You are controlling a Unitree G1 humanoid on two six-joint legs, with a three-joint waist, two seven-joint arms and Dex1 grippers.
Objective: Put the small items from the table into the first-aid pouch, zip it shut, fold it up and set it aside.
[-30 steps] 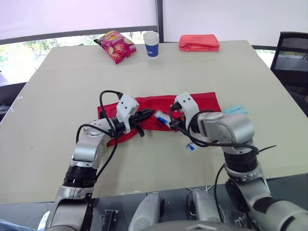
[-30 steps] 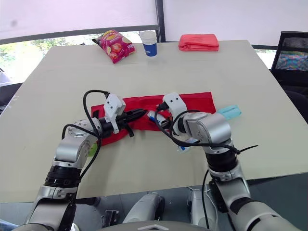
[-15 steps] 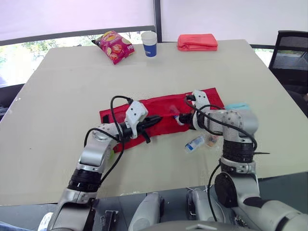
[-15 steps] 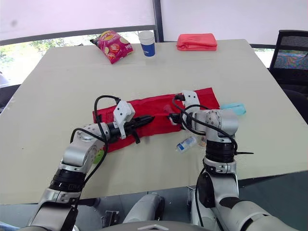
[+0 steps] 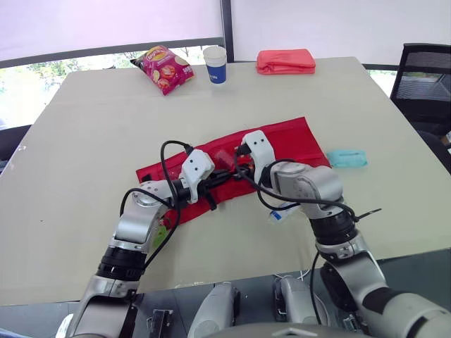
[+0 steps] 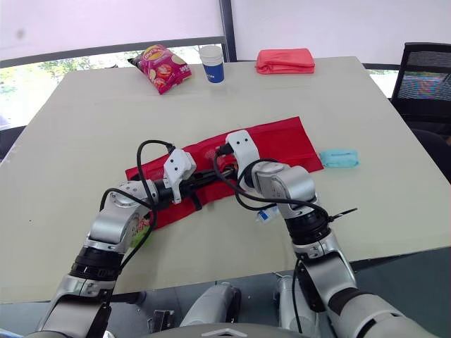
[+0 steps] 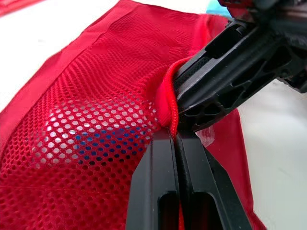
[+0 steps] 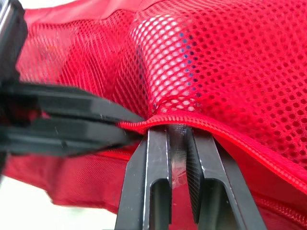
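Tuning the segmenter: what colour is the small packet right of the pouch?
Light teal-blue; the packet shows best in the right eye view.

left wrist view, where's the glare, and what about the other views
Left wrist view: a pale sheen on the mesh of the pouch, the table washed white. Right wrist view: a bright patch on the mesh. Left eye view: the window overexposed.

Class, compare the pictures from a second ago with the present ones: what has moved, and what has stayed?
The right gripper swung out over the right part of the first-aid pouch, then back to the middle, where it now holds a small item going in under the pouch's edge, right by the tip of the left gripper. The left gripper kept its hold there. The small bottle, blue packet, chip bag, cup and folded red cloth stayed put.
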